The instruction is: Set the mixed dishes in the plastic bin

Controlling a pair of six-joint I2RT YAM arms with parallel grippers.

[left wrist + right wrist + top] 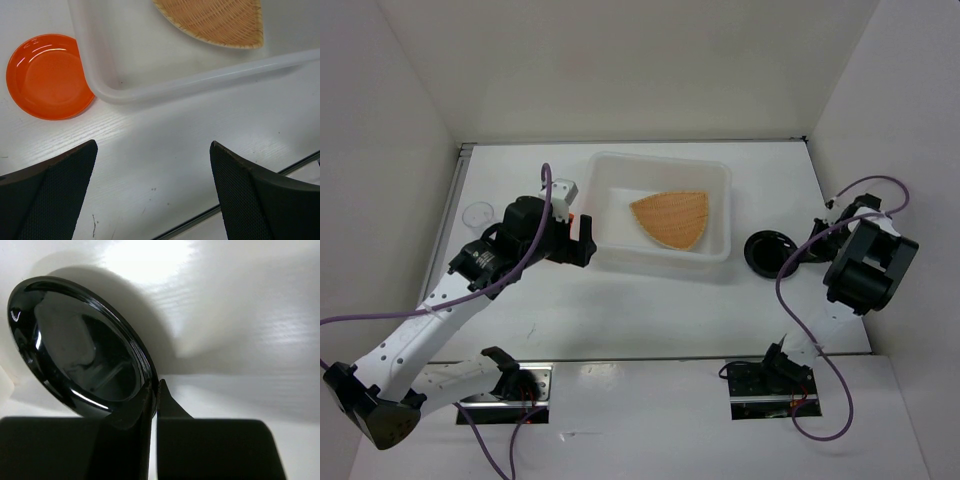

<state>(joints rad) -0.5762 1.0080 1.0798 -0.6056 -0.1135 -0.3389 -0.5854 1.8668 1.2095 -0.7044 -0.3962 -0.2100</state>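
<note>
The white plastic bin (610, 170) stands mid-table with the tan woven plate (672, 217) lying inside it. In the left wrist view the bin's rim (200, 82) and the woven plate (215, 22) show ahead. The orange plate (47, 76) lies on the table touching the bin's outer corner. My left gripper (154, 175) is open and empty just short of that corner, at the bin's left side (586, 242). My right gripper (156, 390) is shut on the rim of the black plate (75, 345), which is tilted up, right of the bin (768, 250). One clear cup (478, 213) stands far left.
White enclosure walls close in the back and both sides. A dark seam in the table runs just behind my left fingers (240, 195). The arm bases and cable plates sit at the near edge (760, 385).
</note>
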